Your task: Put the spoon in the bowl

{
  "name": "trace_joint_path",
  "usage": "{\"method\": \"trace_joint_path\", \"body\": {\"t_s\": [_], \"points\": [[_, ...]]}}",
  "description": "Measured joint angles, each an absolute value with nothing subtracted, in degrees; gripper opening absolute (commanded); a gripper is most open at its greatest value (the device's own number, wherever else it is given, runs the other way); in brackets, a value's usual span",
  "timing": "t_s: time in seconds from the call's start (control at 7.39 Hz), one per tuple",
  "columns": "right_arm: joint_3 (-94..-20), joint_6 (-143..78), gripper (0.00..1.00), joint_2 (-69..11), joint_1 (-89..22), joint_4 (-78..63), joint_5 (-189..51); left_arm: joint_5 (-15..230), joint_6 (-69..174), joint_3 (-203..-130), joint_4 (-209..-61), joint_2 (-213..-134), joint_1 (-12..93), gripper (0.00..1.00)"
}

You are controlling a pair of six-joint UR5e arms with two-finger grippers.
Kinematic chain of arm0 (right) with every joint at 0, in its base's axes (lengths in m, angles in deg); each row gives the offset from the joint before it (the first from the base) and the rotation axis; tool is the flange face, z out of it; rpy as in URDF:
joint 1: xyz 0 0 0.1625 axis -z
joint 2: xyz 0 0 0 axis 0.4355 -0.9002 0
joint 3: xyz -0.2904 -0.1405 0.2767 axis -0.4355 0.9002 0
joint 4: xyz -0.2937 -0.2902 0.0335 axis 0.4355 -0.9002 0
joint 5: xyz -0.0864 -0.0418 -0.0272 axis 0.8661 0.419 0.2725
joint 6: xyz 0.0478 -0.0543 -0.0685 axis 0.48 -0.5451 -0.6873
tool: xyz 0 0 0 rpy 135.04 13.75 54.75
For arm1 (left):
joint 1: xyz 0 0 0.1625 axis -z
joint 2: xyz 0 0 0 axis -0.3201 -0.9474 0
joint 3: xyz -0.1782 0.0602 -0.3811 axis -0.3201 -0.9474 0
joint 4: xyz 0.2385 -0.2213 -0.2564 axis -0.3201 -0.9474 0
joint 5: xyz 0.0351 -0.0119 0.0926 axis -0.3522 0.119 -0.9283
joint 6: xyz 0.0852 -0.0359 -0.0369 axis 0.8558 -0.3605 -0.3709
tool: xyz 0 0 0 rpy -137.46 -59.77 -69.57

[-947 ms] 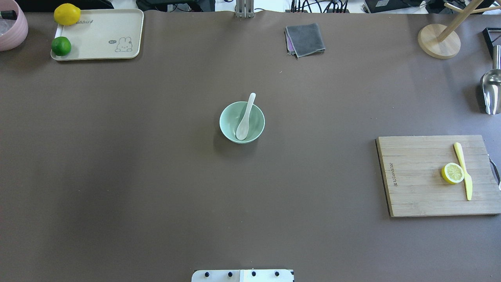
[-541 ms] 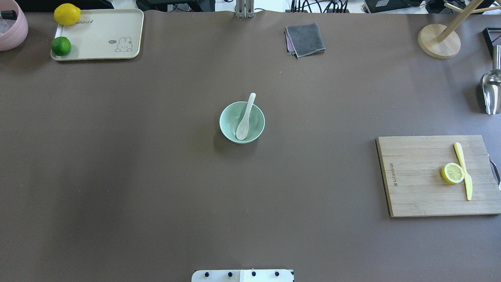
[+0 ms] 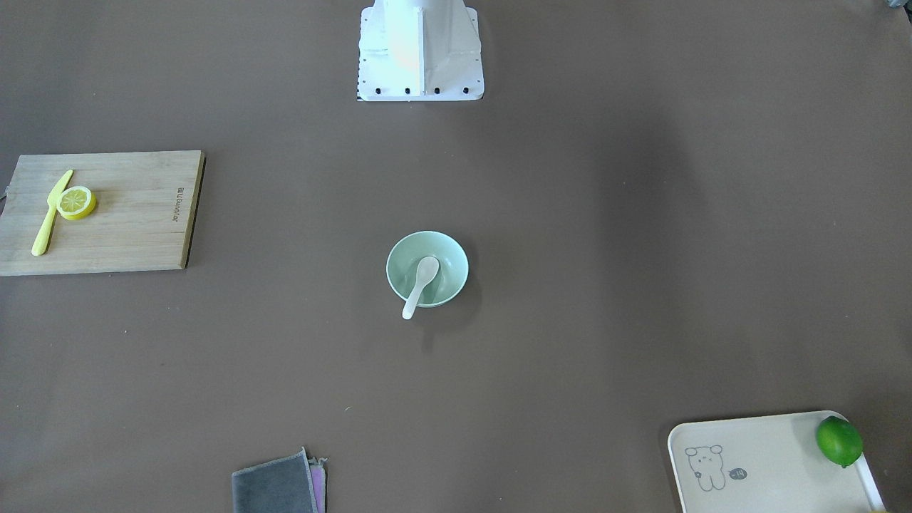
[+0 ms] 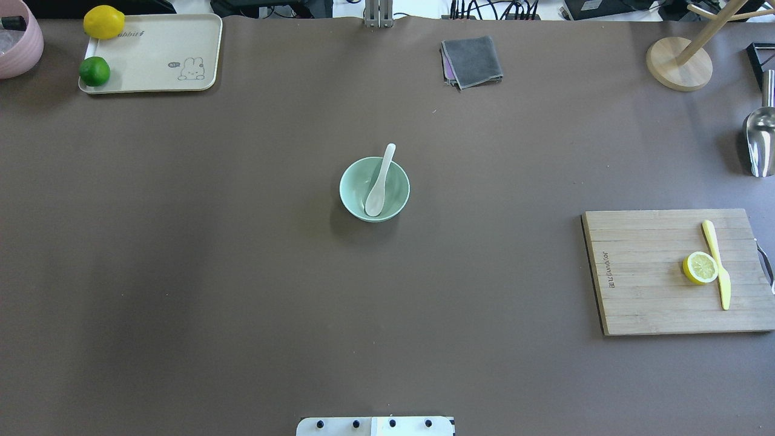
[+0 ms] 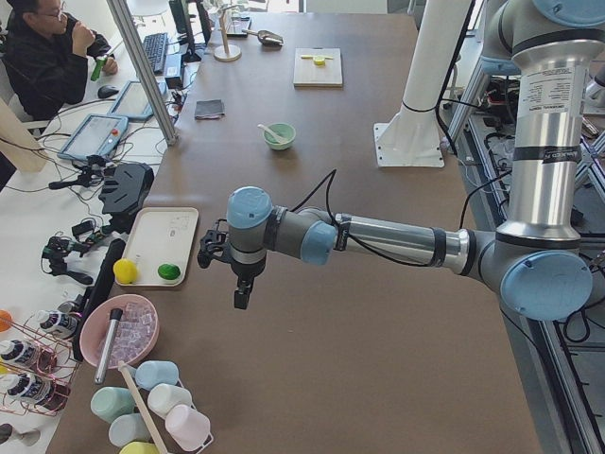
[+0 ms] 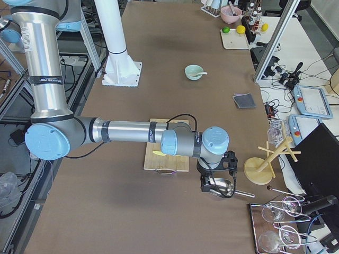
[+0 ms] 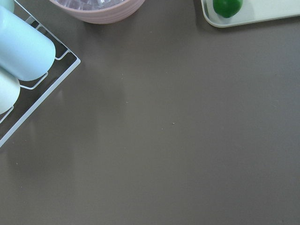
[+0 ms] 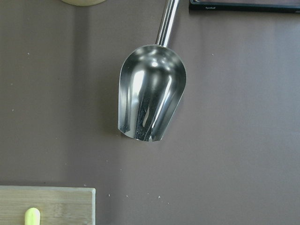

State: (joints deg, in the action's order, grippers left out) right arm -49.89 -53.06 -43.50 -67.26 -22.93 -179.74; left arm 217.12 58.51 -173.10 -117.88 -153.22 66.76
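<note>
Nothing on the bench [image 4: 242, 254] has moved since the overhead view a moment ago. The spoon [image 4: 379, 181] lies in the bowl [image 4: 346, 197] at mid-bench, its scoop down inside and its handle leaning over the far rim, away from my base.

Neither the overhead nor the front-facing view shows my arms; only the side views do. My left claw [image 5: 241, 295] hangs over the bench at my left end, well apart from the bowl. Its wrist view shows only bare bench, a lime [image 7: 227, 5] on a tray [image 7: 262, 15], a pink bowl [image 7: 98, 8] and some cups in a wire rack.

My right claw [image 6: 216, 185] hangs above a metal scoop [image 8: 150, 103], just beyond the cutting board [image 4: 666, 290]. Whether either claw is wide or narrow, I cannot tell.
</note>
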Motion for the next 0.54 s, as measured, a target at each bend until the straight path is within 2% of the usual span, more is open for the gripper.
{"method": "trace_joint_path", "body": {"t_s": [0.54], "points": [[-50.96,-52.99,1.0,-44.47,-67.26,-22.75,-180.13,217.08,58.43,-173.01,-117.88,-153.28,66.88,0.98]]}}
